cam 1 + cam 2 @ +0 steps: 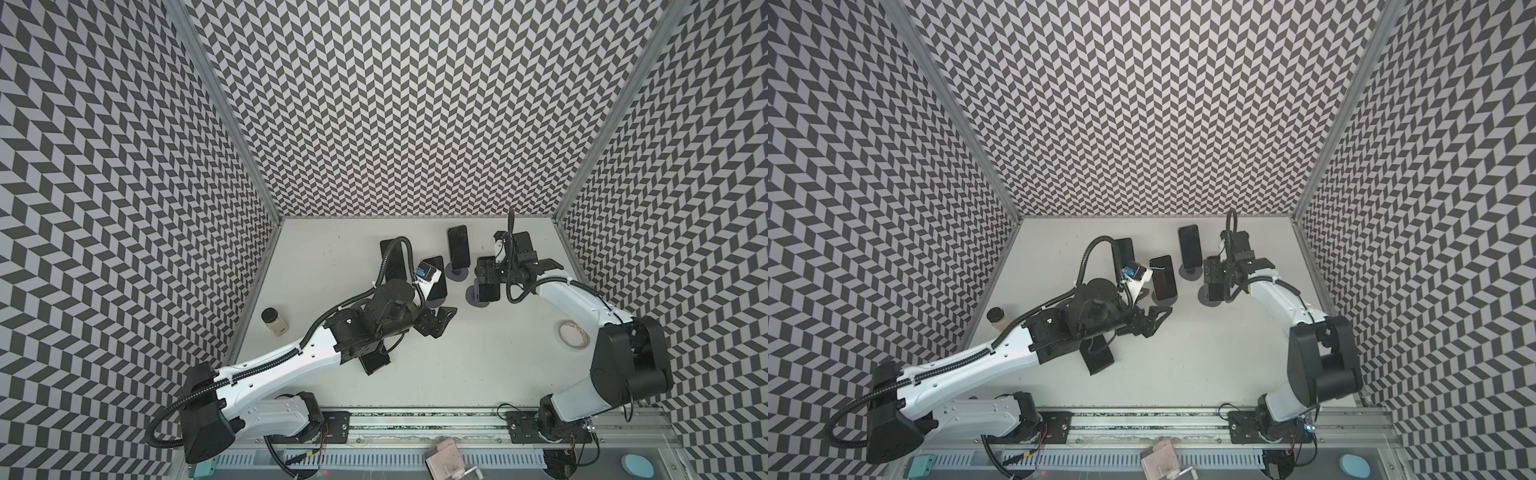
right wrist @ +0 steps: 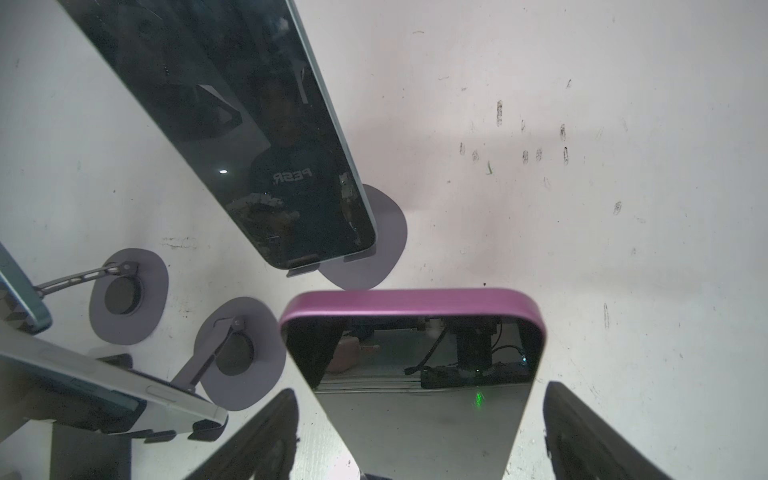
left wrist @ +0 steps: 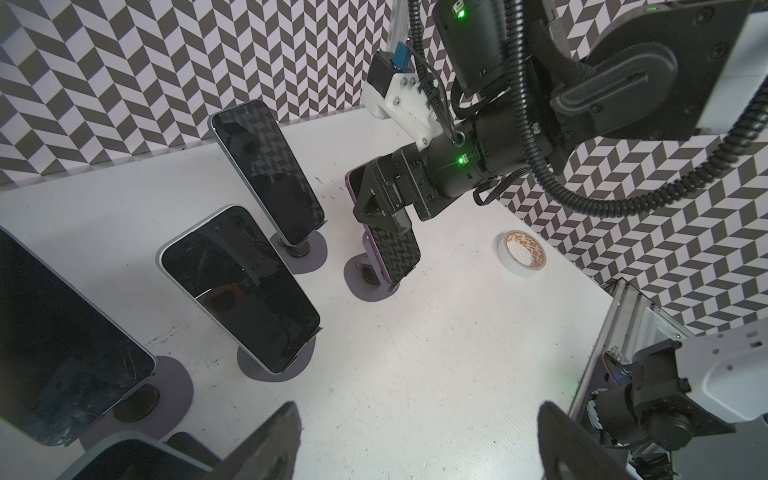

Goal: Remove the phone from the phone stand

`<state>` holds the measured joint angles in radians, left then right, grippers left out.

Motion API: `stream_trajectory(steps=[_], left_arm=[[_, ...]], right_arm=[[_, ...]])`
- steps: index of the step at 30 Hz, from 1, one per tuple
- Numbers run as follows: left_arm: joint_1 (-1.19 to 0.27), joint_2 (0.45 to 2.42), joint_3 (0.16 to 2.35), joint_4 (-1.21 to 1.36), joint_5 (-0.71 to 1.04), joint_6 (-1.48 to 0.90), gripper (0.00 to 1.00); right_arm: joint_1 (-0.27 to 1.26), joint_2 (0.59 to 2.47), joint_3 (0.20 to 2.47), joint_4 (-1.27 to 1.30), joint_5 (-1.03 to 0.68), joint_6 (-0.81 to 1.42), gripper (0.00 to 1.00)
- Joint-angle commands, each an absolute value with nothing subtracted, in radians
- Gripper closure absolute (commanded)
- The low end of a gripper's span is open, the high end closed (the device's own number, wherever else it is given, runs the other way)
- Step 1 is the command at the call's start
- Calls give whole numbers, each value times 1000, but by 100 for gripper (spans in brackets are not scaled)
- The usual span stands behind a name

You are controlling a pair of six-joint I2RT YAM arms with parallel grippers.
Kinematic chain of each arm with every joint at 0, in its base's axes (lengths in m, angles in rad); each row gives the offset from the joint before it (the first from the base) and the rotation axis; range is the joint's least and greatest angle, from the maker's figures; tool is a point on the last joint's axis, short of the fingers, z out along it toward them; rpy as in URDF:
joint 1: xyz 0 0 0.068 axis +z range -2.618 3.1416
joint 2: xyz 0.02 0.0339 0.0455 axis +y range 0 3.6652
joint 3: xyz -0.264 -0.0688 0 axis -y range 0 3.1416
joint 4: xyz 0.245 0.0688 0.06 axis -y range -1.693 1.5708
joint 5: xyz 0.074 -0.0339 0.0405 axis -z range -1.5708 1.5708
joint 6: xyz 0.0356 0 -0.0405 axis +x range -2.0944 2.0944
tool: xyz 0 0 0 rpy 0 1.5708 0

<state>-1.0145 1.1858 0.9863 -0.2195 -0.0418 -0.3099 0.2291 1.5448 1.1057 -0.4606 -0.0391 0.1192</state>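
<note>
As the right gripper [image 2: 420, 390] stands over the purple phone [image 2: 411, 301] with one finger on each side of its body, the step in hand is, I judge, the closing of the grip before the lift. Its jaws are apart: in the right wrist view a strip of white table shows between each finger and the edge of the phone, so nothing is clamped yet. The phone leans on its phone stand [image 3: 365, 286], and the left wrist view shows the fingers astride its upper half.

In a top view the purple phone [image 1: 488, 292] is at about two o'clock from the middle of the table [image 1: 457, 365]. A neighbour phone [image 1: 458, 248] on its own stand is near, at eleven o'clock of it.

The next move calls, I think, for closing evenly on the two long edges. Then comes a pull along the lean of the phone, so that its lower end leaves the foot of the stand without tipping the base.

The left gripper [image 1: 436, 322], at eight o'clock of the phone and well apart from it, also has its jaws apart and holds nothing.
</note>
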Motion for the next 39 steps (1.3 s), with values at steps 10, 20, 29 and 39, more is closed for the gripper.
stream_trajectory(steps=[10,20,29,39], left_arm=[[-1020,1167,1014,-255,-81,-330,11],[-1020,1166,1011,-256,-85,-335,11],[-1021,1165,1011,-253,-86,-334,11],[-1020,1154,1005,-250,-90,-336,11]], right_arm=[[241,1597,1152,-420,-31,109,13],[245,1606,1160,-432,-15,97,22],[247,1594,1162,-440,-6,97,27],[247,1575,1161,-439,-5,91,30]])
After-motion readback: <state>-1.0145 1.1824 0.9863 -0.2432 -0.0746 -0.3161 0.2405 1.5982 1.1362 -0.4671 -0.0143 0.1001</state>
